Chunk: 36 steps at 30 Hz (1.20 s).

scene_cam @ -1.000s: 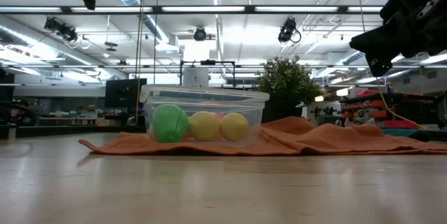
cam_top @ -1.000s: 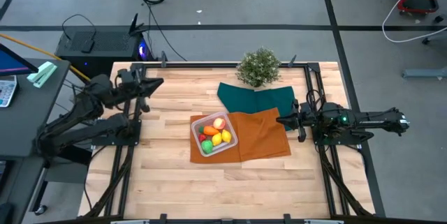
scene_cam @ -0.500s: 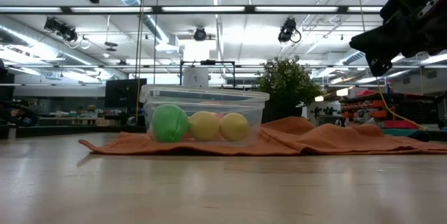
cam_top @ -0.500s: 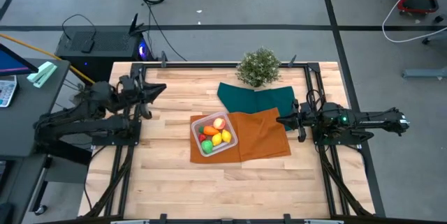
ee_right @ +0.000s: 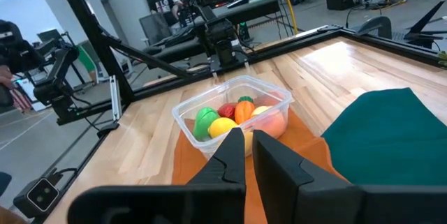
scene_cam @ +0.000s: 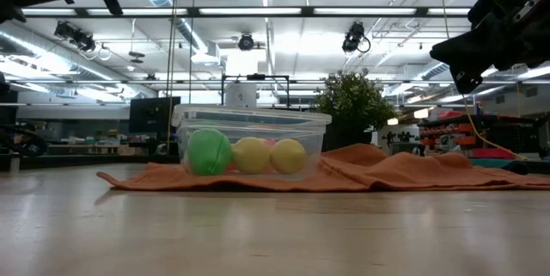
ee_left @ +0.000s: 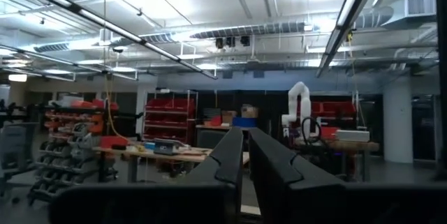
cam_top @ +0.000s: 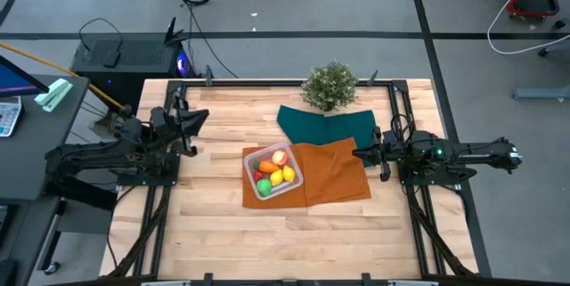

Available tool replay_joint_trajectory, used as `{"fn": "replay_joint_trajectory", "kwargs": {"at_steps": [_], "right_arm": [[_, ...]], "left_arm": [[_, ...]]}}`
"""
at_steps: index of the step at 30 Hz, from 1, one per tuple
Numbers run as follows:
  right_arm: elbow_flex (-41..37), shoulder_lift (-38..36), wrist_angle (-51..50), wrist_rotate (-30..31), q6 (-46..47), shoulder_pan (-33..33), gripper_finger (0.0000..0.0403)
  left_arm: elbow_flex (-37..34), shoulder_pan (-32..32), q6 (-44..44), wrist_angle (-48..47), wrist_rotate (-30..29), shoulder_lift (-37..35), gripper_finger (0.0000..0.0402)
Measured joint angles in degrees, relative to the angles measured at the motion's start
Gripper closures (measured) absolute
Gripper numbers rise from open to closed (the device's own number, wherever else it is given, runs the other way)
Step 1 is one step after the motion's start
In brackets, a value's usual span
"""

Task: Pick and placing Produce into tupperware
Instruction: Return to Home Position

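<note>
The clear square tupperware (cam_top: 250, 156) stands on an orange cloth at the middle of the table. Inside lie the orange carrot (cam_top: 270, 167), two yellow lemons (cam_top: 287, 175), the green ball (cam_top: 264, 187), the peach-red fruit (cam_top: 280, 156) and a tiny red piece (cam_top: 259, 176). The low view shows the green ball (scene_cam: 209, 152) and both lemons (scene_cam: 251, 155) through its wall. My left gripper (cam_top: 201, 117) hovers shut near the table's left edge, far from the container. My right gripper (cam_top: 358, 153) hovers shut over the cloth's right end, pointing at the tupperware (ee_right: 279, 93).
The orange cloth (cam_top: 334, 175) spreads right of the container, with a dark green cloth (cam_top: 325, 126) behind it and a bushy potted plant (cam_top: 329, 85) at the far edge. Bare wood lies toward the near edge and the left. People stand beyond the table in the right wrist view.
My left arm has folded back toward its base at the table's left edge; its gripper has shifted slightly toward the near edge. The container and the produce have stayed put.
</note>
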Motion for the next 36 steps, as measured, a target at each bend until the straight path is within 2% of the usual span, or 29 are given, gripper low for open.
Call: {"fn": "replay_joint_trajectory", "kwargs": {"at_steps": [5,12,18,21,29,36], "right_arm": [[0.00,0.00,-0.01,0.01,-0.02,0.00,0.0402],[0.00,0.00,-0.01,0.00,-0.04,0.00,0.0402],[0.00,0.00,0.00,0.00,-0.03,0.00,0.0402],[0.00,0.00,0.00,0.00,-0.02,0.00,0.0402],[0.00,0.02,-0.02,0.00,-0.04,0.00,0.0402],[0.00,0.02,-0.02,0.00,-0.02,0.00,0.0402]], "left_arm": [[-1.66,-1.68,2.56,0.68,-1.89,0.00,0.0378],[-3.49,-1.90,5.55,10.14,-2.74,-0.02,0.0371],[-3.50,-1.90,5.63,9.60,-2.75,-0.03,0.0366],[-3.50,-1.90,6.30,10.80,-4.57,-0.43,0.0371],[-3.50,-1.85,11.65,11.16,-5.32,-8.39,0.0375],[-3.50,-1.85,11.95,3.55,-5.54,-16.20,0.0366]]}}
